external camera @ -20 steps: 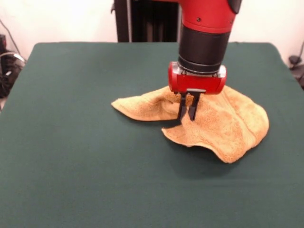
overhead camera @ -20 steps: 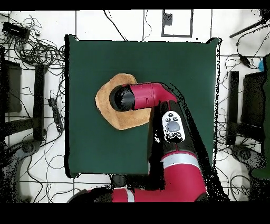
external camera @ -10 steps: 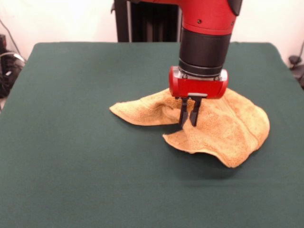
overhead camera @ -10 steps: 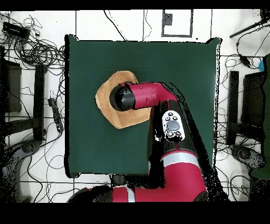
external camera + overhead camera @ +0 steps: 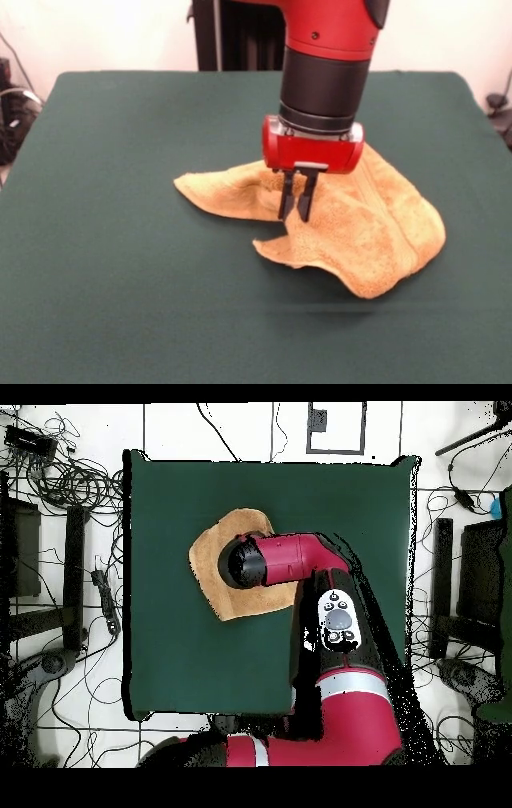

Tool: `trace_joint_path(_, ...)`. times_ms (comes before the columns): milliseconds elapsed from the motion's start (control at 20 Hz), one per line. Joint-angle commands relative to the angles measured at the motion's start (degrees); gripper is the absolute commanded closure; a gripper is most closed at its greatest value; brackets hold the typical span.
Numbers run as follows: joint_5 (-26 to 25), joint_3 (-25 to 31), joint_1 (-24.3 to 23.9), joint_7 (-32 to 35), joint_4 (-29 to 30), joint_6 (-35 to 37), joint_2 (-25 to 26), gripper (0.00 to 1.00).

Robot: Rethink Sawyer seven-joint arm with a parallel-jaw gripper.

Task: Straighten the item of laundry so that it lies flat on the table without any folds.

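table (image 5: 120, 304): bare green all round | towel (image 5: 376, 232): mid-table, rumpled, folded | gripper (image 5: 294, 218): fingers nearly closed, pinching towel

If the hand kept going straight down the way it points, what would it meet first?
The towel: the hand points down with its tips already at the cloth, apparently pinching a fold. The table lies just beneath.

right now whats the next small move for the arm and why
Probably keep dragging the pinched fold sideways, low over the table. The claw looks shut on the towel, which is bunched, with one edge curled under in front and a flap trailing off to one side, so it is not flat yet.
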Motion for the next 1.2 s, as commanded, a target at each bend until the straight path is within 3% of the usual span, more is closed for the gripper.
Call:
trace_joint_path(50,-3.2,4.8,0.0,-2.3,-1.9,-3.7,1.8,1.00)
trace_joint_path(1200,-8.9,3.7,1.9,-3.0,-3.8,-1.9,-0.4,1.00)
